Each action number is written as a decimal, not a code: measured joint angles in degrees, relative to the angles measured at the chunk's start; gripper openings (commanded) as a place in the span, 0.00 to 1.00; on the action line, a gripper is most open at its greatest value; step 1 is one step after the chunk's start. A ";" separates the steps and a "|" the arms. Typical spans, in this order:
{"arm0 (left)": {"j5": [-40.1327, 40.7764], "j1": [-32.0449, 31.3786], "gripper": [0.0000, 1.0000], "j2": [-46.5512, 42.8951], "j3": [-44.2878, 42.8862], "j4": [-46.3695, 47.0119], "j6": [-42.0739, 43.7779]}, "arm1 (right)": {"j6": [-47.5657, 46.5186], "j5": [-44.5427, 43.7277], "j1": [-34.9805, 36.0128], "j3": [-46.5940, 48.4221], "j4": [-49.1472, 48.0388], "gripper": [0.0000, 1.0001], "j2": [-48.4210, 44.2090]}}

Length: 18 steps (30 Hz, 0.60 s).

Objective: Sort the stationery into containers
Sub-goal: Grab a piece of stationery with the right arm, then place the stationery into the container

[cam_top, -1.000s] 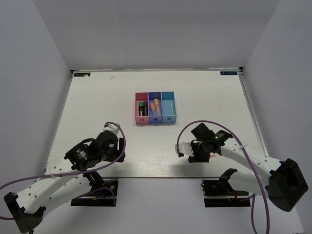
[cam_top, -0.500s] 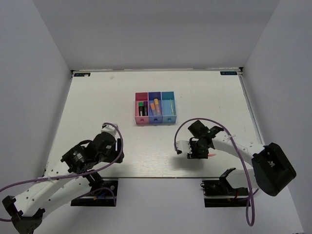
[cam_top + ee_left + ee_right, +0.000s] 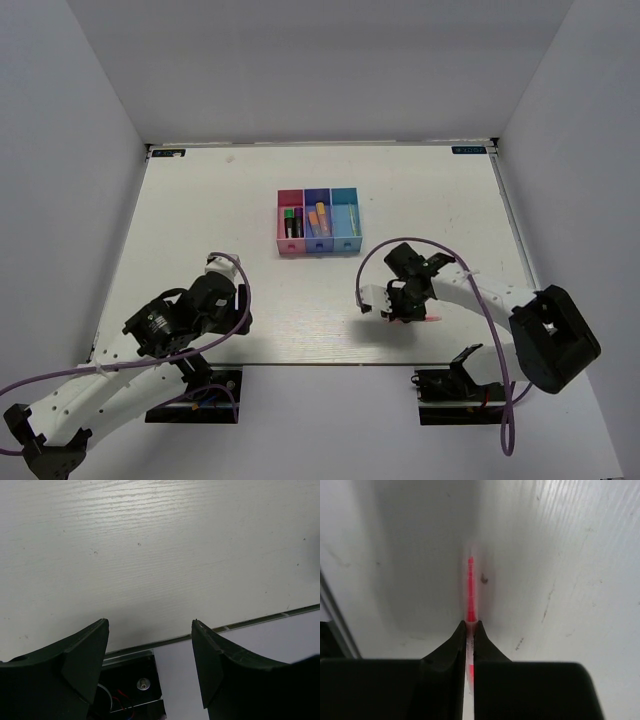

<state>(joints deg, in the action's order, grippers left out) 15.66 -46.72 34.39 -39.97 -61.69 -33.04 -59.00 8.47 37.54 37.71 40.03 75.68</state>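
Observation:
My right gripper (image 3: 470, 624) is shut on a thin pink-red pen (image 3: 470, 591), whose tip sticks out ahead of the fingertips just above the table. From above, that gripper (image 3: 408, 315) sits near the table's front edge with the pen (image 3: 428, 318) poking out to its right. The containers stand at mid-table: pink bin (image 3: 290, 224) with a black marker with green cap, dark blue bin (image 3: 318, 222) with orange highlighters, light blue bin (image 3: 346, 221) with a thin stick. My left gripper (image 3: 150, 645) is open and empty over the front edge at the left (image 3: 238, 318).
The table's front edge (image 3: 250, 621) runs under the left gripper, with the arm's black base plate (image 3: 130, 685) below it. White walls close in the table on three sides. A purple cable (image 3: 375, 262) loops above the right arm.
The right gripper turned and came down over the pink-red pen, then closed on it. The left arm stayed almost still.

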 measured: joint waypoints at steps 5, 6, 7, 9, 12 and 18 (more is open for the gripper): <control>0.02 0.00 0.77 0.57 0.00 0.00 -0.07 | 5.29 5.66 0.07 9.97 7.04 0.00 5.16; 0.02 0.00 0.77 0.92 0.00 0.00 -0.20 | 7.08 6.88 0.09 13.88 7.98 0.00 6.49; 0.02 0.00 0.77 1.44 0.00 0.00 -0.28 | 8.66 7.89 0.09 17.46 8.13 0.00 7.63; 0.00 0.00 0.77 2.60 -0.04 0.00 -0.46 | 13.05 9.88 0.07 25.59 8.13 0.00 10.23; 0.00 0.00 0.77 4.31 -0.26 0.02 -0.63 | 20.83 11.26 0.07 34.64 6.54 0.00 13.86; 0.02 0.00 0.77 6.36 -1.68 0.28 -1.18 | 39.45 7.87 -0.61 45.11 -1.27 0.00 22.12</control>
<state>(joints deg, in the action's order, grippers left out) 15.68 -46.72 40.75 -41.65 -61.41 -34.22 -19.55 16.34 36.93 82.83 38.76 97.80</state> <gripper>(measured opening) 0.772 0.026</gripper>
